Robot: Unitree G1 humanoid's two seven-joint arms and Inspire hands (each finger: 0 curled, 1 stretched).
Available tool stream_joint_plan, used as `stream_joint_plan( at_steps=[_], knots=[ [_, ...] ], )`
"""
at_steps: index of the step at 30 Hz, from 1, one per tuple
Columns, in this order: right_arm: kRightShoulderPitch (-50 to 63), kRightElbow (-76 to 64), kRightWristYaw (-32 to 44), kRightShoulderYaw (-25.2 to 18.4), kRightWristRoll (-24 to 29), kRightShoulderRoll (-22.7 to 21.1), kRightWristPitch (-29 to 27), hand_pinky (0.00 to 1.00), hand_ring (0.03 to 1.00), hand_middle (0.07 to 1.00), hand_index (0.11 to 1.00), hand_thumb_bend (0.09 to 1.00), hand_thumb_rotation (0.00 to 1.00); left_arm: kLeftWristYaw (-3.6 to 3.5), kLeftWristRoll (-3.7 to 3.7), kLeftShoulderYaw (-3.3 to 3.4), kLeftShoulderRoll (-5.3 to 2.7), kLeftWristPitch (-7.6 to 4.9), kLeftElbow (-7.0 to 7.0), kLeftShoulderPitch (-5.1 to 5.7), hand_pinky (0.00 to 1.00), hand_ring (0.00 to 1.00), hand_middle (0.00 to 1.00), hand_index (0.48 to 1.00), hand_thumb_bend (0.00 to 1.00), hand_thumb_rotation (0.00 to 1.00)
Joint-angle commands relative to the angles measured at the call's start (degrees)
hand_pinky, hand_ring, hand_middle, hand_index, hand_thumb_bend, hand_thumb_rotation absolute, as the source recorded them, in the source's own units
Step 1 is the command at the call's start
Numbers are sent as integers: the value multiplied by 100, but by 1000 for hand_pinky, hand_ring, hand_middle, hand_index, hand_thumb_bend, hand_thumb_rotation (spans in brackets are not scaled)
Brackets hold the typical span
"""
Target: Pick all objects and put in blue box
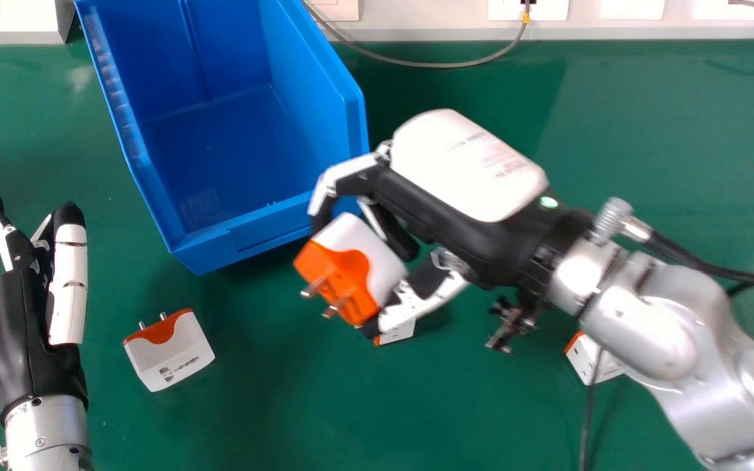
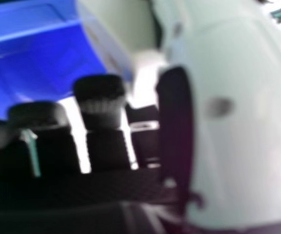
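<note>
While the blue box (image 1: pixel 256 230) sits by the table's (image 1: pixel 468 405) far edge, the right hand (image 1: pixel 416 186) grips a white-and-orange adapter (image 1: pixel 351 265) near the box's front wall. Three other adapters (image 1: pixel 171 353) lie farther from that edge. The left hand (image 1: pixel 27 327) has its fingers extended. In the right hand view, the gripped adapter sits against the thumb.

Blue box (image 1: pixel 233 144) smooth glossy plastic; forearm (image 1: pixel 698 333) shiny metal.

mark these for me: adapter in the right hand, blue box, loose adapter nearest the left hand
held adapter (image 1: pixel 345 267), head view, orange-and-white casing
blue box (image 1: pixel 236 154), head view, bare inside floor
loose adapter (image 1: pixel 171 358), head view, white casing
</note>
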Motion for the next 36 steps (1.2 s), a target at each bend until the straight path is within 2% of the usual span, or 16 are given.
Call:
stream_joint_plan(
  at_steps=[1,6,9,13,17,23,29,33,36],
  knots=[
    [-314,103,-190,54,-15,220,-73,18,62,118,469,484,146,-6,-11,-4,2,-39,-75,-56,853,903,875,895,486,855],
    [-777,697,-554,289,-370,725,-17,18,62,119,469,484,146,-8,-16,-17,-5,-6,-108,-62,854,904,875,895,487,857],
    [-963,979,-728,350,-493,891,-42,26,72,141,469,484,146,-9,-18,-21,-6,-12,-102,-66,856,905,876,896,487,859],
    [-1609,1869,-1177,518,-763,1376,102,32,78,154,469,484,145,-5,-3,-43,-6,-32,-77,-82,857,906,877,897,486,861],
    [-2209,2660,-1523,606,-929,1654,212,38,86,165,469,484,144,-8,-16,-62,-24,13,-137,-61,862,909,880,899,482,868],
    [-3143,3862,-1891,707,-1105,1983,510,40,90,175,469,484,143,-25,-44,-66,-38,33,-142,-50,868,912,883,902,486,875],
    [-4114,5185,-2285,869,-1275,2367,959,88,141,257,471,483,144,-45,-72,-76,-68,113,-264,-5,875,917,887,907,483,883],
    [-4593,5944,-2433,926,-1266,2579,1139,81,136,238,472,484,144,-71,-89,-71,-107,185,-402,64,880,919,889,910,481,890],
    [-4939,6492,-2490,946,-1226,2740,1287,79,135,237,474,484,144,-87,-89,-63,-134,204,-453,100,884,922,891,913,471,894]
  ],
)
